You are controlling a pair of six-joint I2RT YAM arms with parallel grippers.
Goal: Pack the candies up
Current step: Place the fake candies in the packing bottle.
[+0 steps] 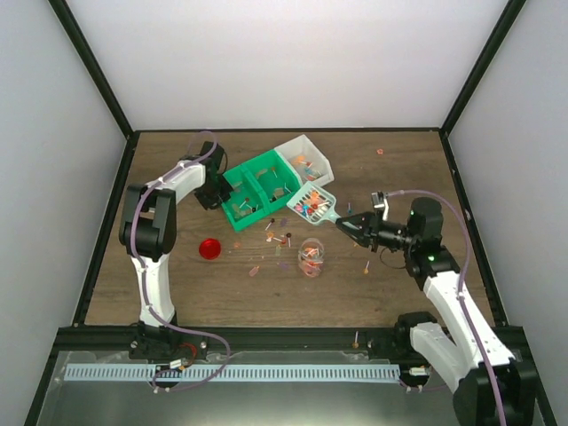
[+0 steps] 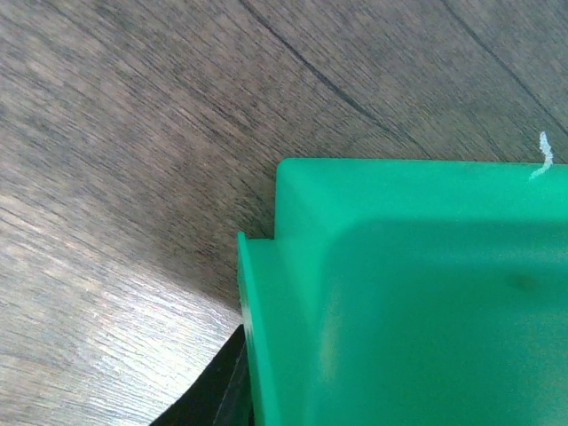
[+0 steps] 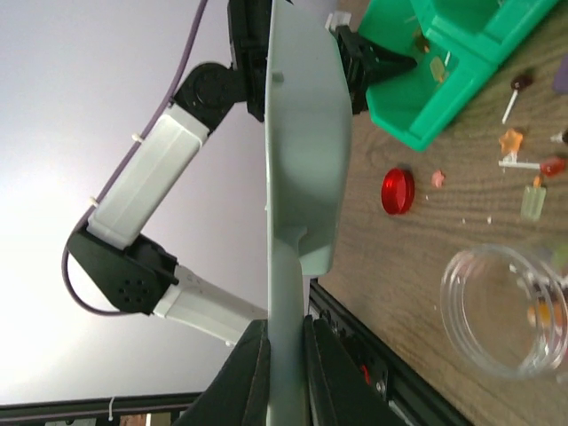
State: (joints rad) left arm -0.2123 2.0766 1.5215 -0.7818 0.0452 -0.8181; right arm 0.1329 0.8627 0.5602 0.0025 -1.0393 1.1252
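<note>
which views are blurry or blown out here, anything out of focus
Left wrist: the green bin fills the frame at close range, soft, with sheen on the table. Right wrist: the scoop looms close, the wall behind washed out white; the jar is fairly sharp. Top external: even light, sharp, candies tiny.

The green plastic bin (image 2: 426, 302) overruns the left wrist view (one corner shows); the pale blue-green plastic scoop (image 3: 302, 133), edge-on at the right wrist, hides its tiny candies (image 1: 308, 206).
</note>
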